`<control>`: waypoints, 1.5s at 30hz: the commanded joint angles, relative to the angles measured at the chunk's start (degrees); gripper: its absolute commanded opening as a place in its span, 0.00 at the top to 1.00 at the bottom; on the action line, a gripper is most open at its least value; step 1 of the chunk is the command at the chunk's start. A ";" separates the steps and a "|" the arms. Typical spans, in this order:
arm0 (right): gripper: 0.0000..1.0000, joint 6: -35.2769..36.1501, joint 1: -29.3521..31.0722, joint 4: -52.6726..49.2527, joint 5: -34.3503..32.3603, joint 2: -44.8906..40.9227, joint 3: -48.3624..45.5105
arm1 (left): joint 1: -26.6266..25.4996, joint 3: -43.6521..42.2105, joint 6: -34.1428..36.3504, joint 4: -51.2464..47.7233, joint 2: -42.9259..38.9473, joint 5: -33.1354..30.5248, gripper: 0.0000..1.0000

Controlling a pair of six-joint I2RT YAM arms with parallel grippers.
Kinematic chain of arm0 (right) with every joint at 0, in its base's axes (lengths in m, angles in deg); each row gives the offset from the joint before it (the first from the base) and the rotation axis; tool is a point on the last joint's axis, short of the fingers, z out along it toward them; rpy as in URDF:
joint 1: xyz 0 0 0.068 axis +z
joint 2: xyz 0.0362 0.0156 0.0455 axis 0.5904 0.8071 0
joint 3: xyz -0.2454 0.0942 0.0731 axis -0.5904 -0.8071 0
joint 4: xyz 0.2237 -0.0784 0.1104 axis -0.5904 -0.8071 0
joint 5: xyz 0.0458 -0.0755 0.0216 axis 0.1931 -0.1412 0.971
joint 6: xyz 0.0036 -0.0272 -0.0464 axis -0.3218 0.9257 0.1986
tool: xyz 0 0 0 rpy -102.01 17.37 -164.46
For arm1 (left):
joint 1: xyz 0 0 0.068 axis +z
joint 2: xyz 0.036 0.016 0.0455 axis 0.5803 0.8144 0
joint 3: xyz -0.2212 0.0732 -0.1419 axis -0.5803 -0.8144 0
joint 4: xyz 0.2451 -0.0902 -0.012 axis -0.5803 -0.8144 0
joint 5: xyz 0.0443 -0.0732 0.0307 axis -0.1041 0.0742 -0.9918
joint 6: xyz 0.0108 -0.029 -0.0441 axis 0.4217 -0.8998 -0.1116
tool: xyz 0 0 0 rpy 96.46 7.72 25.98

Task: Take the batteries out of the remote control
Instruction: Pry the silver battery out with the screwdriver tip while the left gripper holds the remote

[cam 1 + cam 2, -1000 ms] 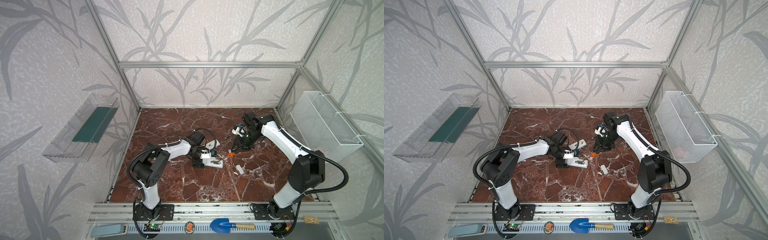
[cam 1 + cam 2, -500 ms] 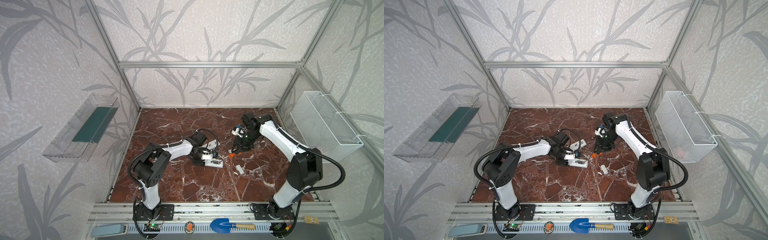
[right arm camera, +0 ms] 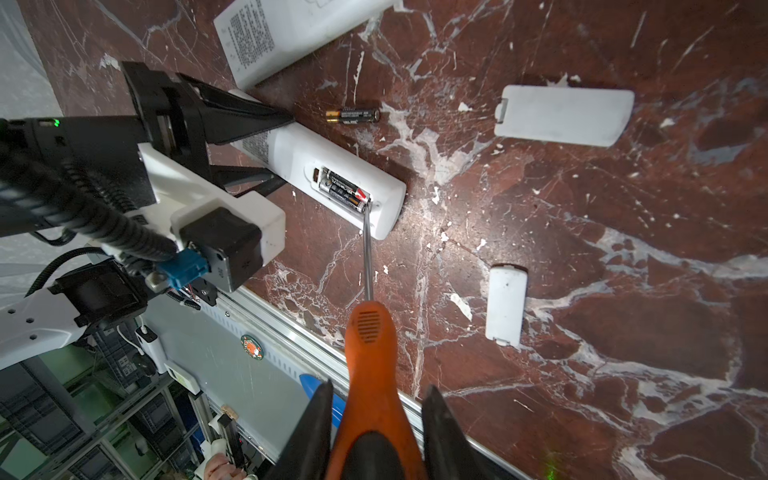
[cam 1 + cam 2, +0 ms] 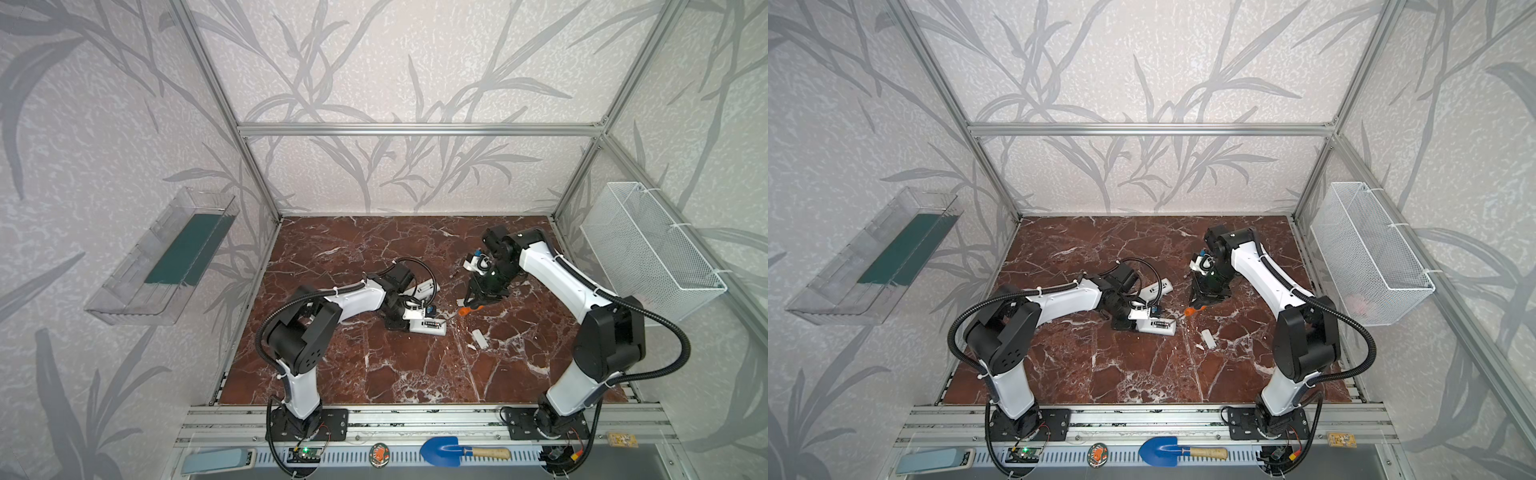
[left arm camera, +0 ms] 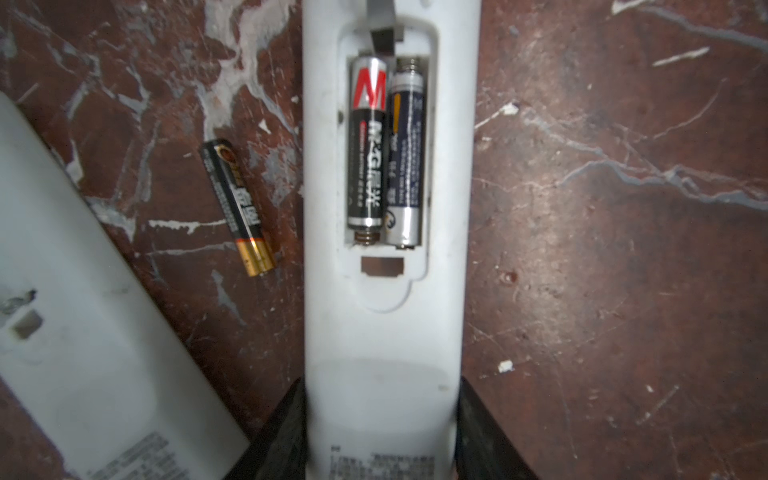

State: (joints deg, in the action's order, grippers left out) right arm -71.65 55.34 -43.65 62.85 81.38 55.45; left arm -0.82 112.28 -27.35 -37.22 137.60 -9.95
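A white remote control (image 5: pixel 386 332) lies back-up on the marble floor with its compartment uncovered. Two batteries (image 5: pixel 368 141) sit side by side inside it. A third battery (image 5: pixel 237 208) lies loose beside the remote. My left gripper (image 5: pixel 380 386) is shut on the remote's label end, one finger on each long side. My right gripper (image 3: pixel 376 395) is shut on an orange-handled screwdriver (image 3: pixel 374 353), whose blade tip touches the end of the compartment beside the batteries (image 3: pixel 343 189). In both top views the remote (image 4: pixel 430 327) (image 4: pixel 1156 327) lies between the two arms.
A second white remote (image 4: pixel 424 287) lies just behind the left wrist. Two white covers (image 3: pixel 565 114) (image 3: pixel 506 305) rest on the floor near the right arm. A wire basket (image 4: pixel 648 249) hangs on the right wall, a clear tray (image 4: pixel 166 257) on the left.
My left gripper has come down over the remote's end and closed on it. The right arm has shifted slightly, bringing the screwdriver tip to the compartment.
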 commanded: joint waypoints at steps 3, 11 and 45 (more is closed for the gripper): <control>1.00 0.69 0.70 2.19 0.41 2.39 -2.68 | -0.29 -0.62 1.02 -2.07 0.72 -0.94 0.63; 1.00 0.68 0.93 4.82 3.59 2.04 -5.02 | -0.33 -0.67 0.93 -2.16 0.50 -0.74 0.68; 1.00 -4.29 -1.14 27.81 24.92 -13.50 -19.13 | -0.54 1.47 0.76 -4.53 2.33 -1.25 0.77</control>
State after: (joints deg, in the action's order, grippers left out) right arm -79.25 53.46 -30.62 77.63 69.36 34.27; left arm -0.84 113.20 -27.54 -39.12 137.78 -11.63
